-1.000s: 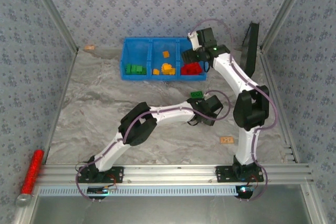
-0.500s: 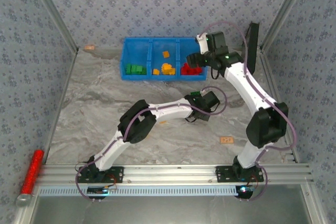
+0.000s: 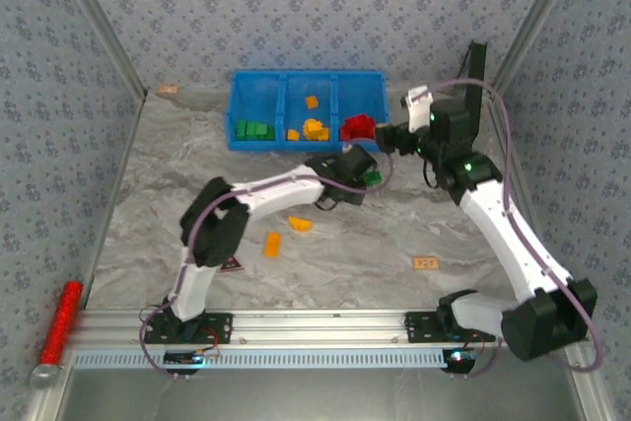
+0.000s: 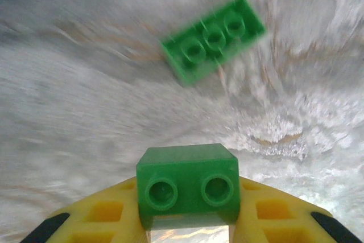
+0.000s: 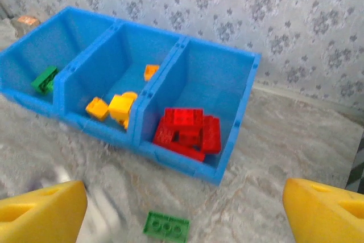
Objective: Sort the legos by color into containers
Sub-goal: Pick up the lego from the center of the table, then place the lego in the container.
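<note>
Marbled table [image 3: 148,204] has open room at 8 o'clock. Blue bin [image 3: 258,86] with three compartments sits at 12 o'clock by the far wall: greens left, oranges middle, reds right. Right gripper [image 3: 387,137] is spread wide and empty. Left gripper [image 4: 187,230] clamps one held green brick [image 4: 187,183]. One loose green brick [image 4: 213,38] lies beyond. Two orange bricks [image 3: 300,224] lie at the bin's 6 o'clock. Writing on the orange tag [image 3: 426,263] is unreadable.

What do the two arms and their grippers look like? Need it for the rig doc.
Left arm and right arm match: white tubular links, bulky black joint housings, thin purple cables looping alongside. Left gripper and right gripper have chunky yellow plastic fingers; the left's show recessed pockets and black outer edges.
</note>
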Tool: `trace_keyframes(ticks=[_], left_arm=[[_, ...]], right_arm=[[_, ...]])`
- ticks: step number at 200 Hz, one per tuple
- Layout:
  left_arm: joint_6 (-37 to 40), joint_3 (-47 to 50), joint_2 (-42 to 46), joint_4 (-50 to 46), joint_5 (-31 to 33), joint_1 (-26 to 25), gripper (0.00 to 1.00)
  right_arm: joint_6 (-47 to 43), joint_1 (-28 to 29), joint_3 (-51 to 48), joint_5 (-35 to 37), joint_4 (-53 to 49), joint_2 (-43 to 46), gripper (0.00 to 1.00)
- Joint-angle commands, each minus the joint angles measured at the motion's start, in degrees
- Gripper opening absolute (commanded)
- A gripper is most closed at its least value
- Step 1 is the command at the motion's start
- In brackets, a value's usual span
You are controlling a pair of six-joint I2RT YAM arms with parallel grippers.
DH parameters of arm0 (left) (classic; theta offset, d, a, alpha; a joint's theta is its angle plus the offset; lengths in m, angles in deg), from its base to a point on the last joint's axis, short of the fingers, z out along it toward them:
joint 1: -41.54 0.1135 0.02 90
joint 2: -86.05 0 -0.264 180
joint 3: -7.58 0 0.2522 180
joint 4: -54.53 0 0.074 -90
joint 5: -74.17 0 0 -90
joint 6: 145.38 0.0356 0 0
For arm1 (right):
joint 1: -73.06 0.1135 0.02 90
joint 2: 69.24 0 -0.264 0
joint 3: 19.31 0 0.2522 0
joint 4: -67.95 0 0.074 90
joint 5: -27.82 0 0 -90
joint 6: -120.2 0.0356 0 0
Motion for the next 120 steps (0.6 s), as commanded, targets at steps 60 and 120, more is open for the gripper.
trace_keyframes(ticks=[60,120], left_arm=[[12.75,1.17,20.08,-1.38,2.75,16.73,0.21],[14.17,-5.66,13.56,-3.02,-0.16,27.42,0.21]], right_arm=[[1.55,9.44,-17.25,-0.98,1.50,14.71,0.89],[2.48,26.51,-16.58,3.53,-2.19,5.47,0.89]])
